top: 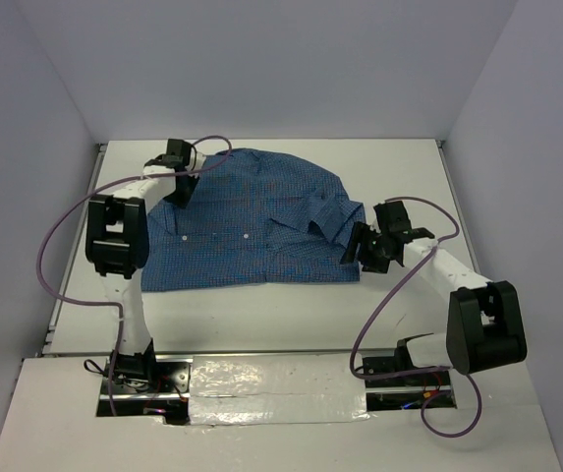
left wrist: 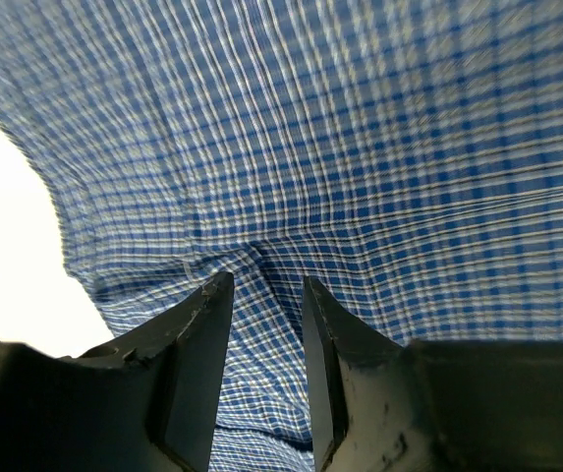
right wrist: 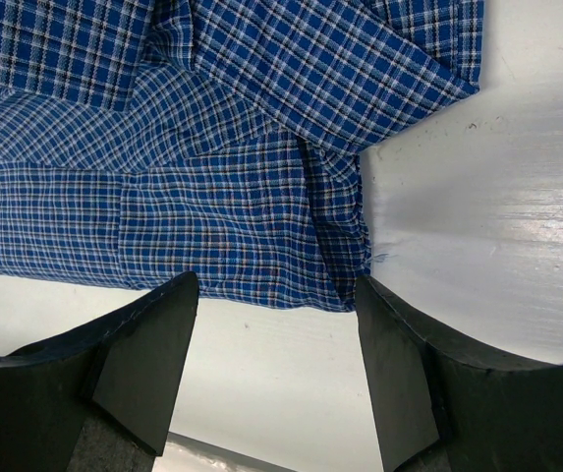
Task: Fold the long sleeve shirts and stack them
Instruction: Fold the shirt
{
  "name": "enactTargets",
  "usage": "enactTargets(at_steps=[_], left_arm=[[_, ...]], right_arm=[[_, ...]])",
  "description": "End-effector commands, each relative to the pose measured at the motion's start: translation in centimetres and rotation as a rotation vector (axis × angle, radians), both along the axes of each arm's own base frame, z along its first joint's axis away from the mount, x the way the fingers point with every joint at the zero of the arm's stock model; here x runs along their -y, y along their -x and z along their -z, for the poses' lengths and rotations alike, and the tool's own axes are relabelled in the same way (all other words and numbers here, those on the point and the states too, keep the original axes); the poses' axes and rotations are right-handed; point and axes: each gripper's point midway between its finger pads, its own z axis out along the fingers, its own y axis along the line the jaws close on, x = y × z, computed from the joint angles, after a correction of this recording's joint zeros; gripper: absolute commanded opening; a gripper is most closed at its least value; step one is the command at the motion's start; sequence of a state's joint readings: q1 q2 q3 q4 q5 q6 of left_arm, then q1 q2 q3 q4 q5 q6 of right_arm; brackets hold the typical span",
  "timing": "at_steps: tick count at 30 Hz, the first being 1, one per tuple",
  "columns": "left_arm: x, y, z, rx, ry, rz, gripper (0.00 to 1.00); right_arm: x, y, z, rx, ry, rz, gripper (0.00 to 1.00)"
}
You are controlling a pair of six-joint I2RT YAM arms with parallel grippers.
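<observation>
The blue checked long sleeve shirt (top: 252, 221) lies spread on the white table, partly folded, with its collar and bunched folds toward the right. My left gripper (top: 178, 187) is at the shirt's far left edge. In the left wrist view its jaws (left wrist: 261, 285) stand narrowly apart with puckered shirt cloth (left wrist: 360, 128) showing between them. My right gripper (top: 365, 254) hovers at the shirt's near right corner. In the right wrist view it (right wrist: 276, 280) is wide open and empty, with the shirt's hem corner (right wrist: 212, 197) just beyond the fingertips.
The white table (top: 261, 315) has bare surface in front of and to the right of the shirt (right wrist: 478, 197). Pale walls enclose the table at left, back and right. Purple cables (top: 55, 246) loop from both arms.
</observation>
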State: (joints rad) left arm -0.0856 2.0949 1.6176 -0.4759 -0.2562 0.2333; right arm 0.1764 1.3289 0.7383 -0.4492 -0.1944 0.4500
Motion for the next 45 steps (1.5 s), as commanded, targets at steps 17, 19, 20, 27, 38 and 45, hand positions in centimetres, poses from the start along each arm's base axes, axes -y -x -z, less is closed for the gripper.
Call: enactTargets(at_steps=[17, 19, 20, 27, 38, 45], left_arm=[[-2.9, 2.0, -0.9, 0.009, -0.112, -0.069, 0.0], [-3.6, 2.5, -1.0, 0.019, -0.113, -0.085, 0.0], [-3.9, 2.8, -1.3, 0.02, -0.12, -0.089, 0.0], [-5.7, 7.9, -0.2, -0.099, -0.094, -0.108, 0.0], [-10.9, 12.7, -2.3, -0.168, -0.043, -0.231, 0.16], [-8.8, 8.5, -8.7, -0.001, 0.085, -0.162, 0.23]], right_arm=[[-0.6, -1.2, -1.3, 0.075, -0.025, -0.014, 0.72], [-0.6, -1.1, -1.2, 0.074, -0.027, -0.015, 0.72], [-0.7, -1.1, -1.2, 0.074, -0.03, -0.014, 0.72], [-0.5, -0.9, -1.5, 0.088, -0.024, -0.014, 0.72], [0.5, -1.7, -4.2, 0.16, 0.037, -0.03, 0.73], [0.7, -4.8, -8.8, 0.295, 0.037, -0.077, 0.74]])
